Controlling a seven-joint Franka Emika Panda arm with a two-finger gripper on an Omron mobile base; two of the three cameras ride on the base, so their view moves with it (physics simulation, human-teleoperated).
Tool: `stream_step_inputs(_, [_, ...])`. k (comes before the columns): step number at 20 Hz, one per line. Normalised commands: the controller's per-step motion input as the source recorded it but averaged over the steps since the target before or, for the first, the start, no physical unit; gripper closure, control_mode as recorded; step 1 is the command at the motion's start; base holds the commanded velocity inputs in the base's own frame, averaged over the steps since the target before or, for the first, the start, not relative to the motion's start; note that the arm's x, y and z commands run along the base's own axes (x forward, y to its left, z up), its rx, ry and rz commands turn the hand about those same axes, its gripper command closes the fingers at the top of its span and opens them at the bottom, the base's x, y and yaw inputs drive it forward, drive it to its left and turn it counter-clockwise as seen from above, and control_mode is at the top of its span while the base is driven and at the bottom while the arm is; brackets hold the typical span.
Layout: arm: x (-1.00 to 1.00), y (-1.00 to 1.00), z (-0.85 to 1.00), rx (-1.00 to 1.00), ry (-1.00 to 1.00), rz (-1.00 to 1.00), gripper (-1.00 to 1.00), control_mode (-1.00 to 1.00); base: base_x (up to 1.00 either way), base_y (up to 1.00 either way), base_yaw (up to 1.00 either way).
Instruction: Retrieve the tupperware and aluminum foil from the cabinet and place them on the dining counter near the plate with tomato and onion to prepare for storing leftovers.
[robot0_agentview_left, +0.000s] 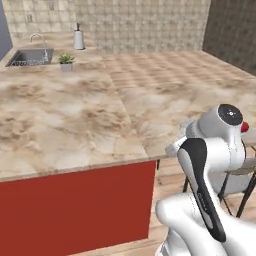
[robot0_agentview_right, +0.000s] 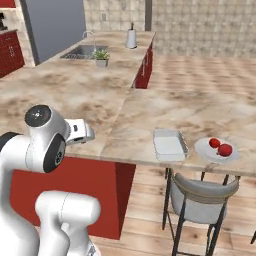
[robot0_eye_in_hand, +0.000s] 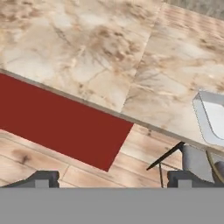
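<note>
Nearest us, the fingers (robot0_eye_in_hand: 113, 179) stand wide apart, holding nothing, off the surface (robot0_agentview_right: 165, 110) edge; beyond, the right base view shows the tupperware (robot0_agentview_right: 169, 143) resting just beside the plate (robot0_agentview_right: 216, 151) bearing two red items.

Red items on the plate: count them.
2. Both sit on the plate beside the tupperware: one farther back, one nearer the counter's edge. Others may be hidden.

Base pair flanking, sharing dining counter (robot0_agentview_right: 165, 105).
</note>
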Motion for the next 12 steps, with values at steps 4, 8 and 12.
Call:
stream_step_inputs(4, [0.00, 0.00, 0.00, 0.00, 0.00, 0.00, -1.00, 1.00, 0.00, 1.00, 0.45])
stream_step_inputs(8, [0.00, 0.00, 0.00, 0.00, 0.00, 0.00, -1.00, 1.00, 0.00, 1.00, 0.45])
stream_step_inputs(12, [0.00, 0.00, 0.00, 0.00, 0.00, 0.00, -1.00, 1.00, 0.00, 1.00, 0.40])
